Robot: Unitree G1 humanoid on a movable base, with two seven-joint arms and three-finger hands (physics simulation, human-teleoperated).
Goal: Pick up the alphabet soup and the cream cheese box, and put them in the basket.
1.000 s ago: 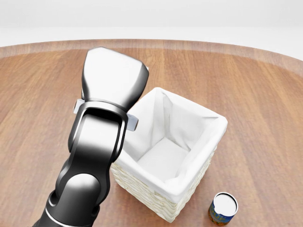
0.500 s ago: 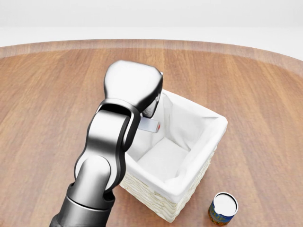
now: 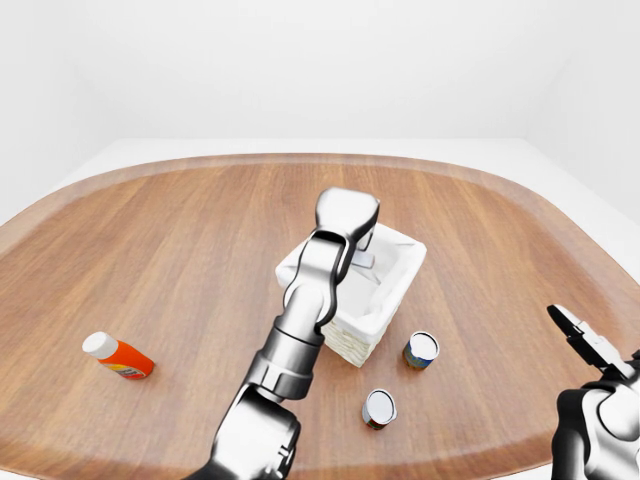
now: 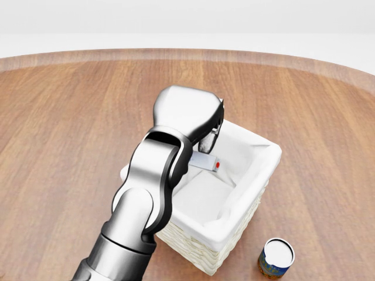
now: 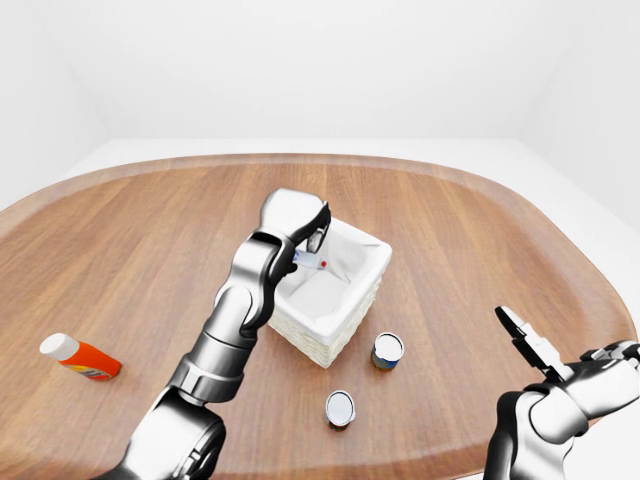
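Observation:
My left hand [image 4: 208, 143] hangs over the opening of the white-lined wicker basket [image 4: 271, 153], shut on the cream cheese box [image 4: 205, 162], a flat pale box with a red dot. The box is tilted and sits just above the liner inside the basket's left wall. A blue-labelled can with a white lid [image 4: 276, 256] stands upright on the table right of the basket; I take it for the alphabet soup. My right hand [image 5: 525, 340] is low at the right edge of the right-eye view, fingers spread, holding nothing.
A second can with a darker red label [image 3: 379, 408] stands below the basket in the left-eye view. An orange bottle with a white cap [image 3: 118, 356] lies far left. The round wooden table [image 3: 160, 240] spreads widely around them.
My left arm has swung to the right, carrying the cream cheese box from beside the basket's left rim to over its opening. The basket and can have not moved.

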